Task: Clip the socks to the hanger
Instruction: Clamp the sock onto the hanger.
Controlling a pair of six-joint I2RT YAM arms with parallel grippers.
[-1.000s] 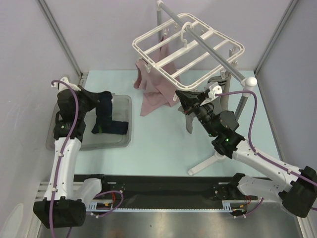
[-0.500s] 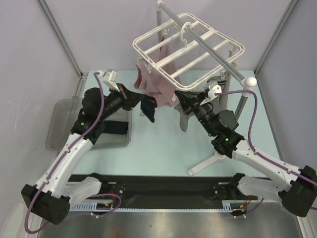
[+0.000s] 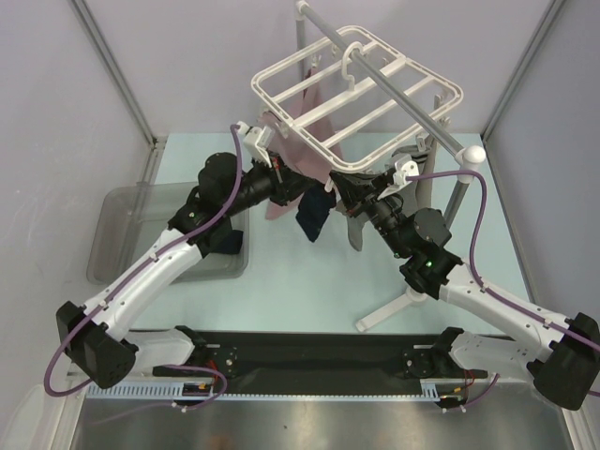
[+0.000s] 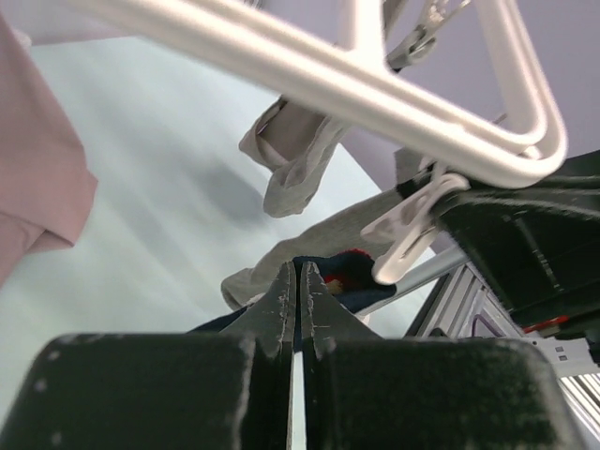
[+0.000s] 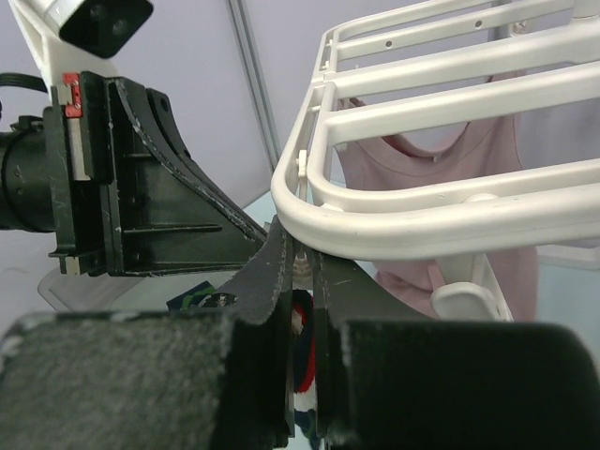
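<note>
You: left hand [image 4: 292, 274] pressed shut on 1 navy sock [image 3: 314, 217], mid-tabletop under the hanger's [image 5: 422, 217] near corner | right hand [image 5: 298, 251] nearly closed, seemingly pinching 1 clip [image 5: 302, 266] | 1 grey sock [image 3: 355, 232] hanging beside | 1 second navy sock [image 3: 223, 242] in tray [image 3: 112, 246], left tabletop edge

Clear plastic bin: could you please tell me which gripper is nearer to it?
Left. The left gripper, holding a dark navy sock, is right of the clear plastic bin; the right gripper is farther right, at the white plastic hanger's corner.
</note>
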